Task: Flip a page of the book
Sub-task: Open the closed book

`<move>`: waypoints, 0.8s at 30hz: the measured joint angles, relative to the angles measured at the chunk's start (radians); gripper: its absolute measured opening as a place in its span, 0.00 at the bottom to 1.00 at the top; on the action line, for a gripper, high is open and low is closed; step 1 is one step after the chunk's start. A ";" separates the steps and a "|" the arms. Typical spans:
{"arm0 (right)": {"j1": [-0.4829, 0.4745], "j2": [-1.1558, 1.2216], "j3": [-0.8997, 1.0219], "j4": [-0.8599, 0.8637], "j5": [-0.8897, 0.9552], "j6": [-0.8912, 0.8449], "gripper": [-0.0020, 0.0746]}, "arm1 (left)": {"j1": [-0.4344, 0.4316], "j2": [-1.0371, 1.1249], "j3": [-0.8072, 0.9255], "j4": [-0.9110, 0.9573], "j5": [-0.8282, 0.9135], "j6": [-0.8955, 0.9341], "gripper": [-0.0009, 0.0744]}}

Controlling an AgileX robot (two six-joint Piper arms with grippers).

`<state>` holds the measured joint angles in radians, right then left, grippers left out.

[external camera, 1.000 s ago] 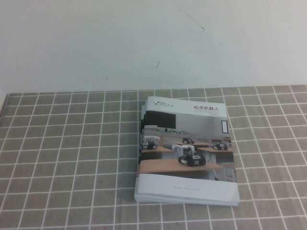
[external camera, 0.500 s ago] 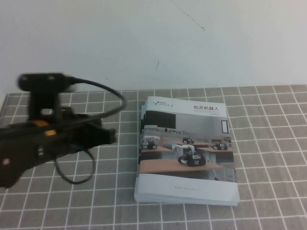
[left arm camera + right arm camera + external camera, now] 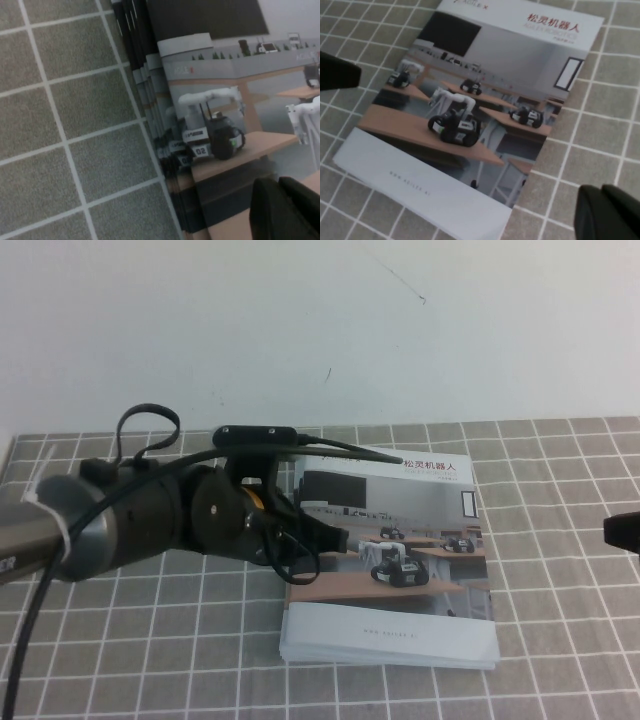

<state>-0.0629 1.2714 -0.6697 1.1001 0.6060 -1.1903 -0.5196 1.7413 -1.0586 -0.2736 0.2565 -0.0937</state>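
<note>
The book [image 3: 400,580] lies closed on the checked cloth, its cover with the robot photo and red Chinese title facing up. The page, the cover leaf [image 3: 430,500], lies flat on the book. My left gripper [image 3: 338,539] is shut and empty, well above the cover near the book's left edge. The left wrist view shows its fingertips [image 3: 265,200] together over the cover photo [image 3: 220,115], next to the stepped page edges. My right gripper [image 3: 614,529] is shut at the right edge, off the book; the right wrist view shows it [image 3: 600,192] over the cloth beside the book [image 3: 470,100].
A grey checked tablecloth [image 3: 140,640] covers the table and a white wall [image 3: 300,330] stands behind. The left arm and its cable [image 3: 150,520] span the left half of the table. The left gripper's tip shows in the right wrist view [image 3: 337,70].
The left arm has swung in from the left and its gripper now reaches the book's left edge. The right gripper's tip has come into view at the right edge. The book has not moved.
</note>
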 joint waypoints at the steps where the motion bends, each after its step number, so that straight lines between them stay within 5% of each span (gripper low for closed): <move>1: 0.000 0.042 -0.011 0.019 0.006 -0.015 0.02 | 0.000 0.016 -0.004 0.000 -0.007 0.000 0.01; 9: 0.119 0.309 -0.155 0.043 0.011 -0.054 0.04 | 0.000 0.126 -0.008 -0.004 -0.081 0.005 0.01; 18: 0.228 0.520 -0.351 0.008 -0.010 0.057 0.52 | 0.002 0.186 -0.026 -0.053 -0.099 0.005 0.01; 24: 0.228 0.625 -0.420 -0.066 -0.029 0.180 0.60 | 0.002 0.193 -0.028 -0.065 -0.111 0.003 0.01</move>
<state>0.1649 1.8961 -1.0893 1.0336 0.5774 -1.0107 -0.5178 1.9346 -1.0868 -0.3383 0.1453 -0.0908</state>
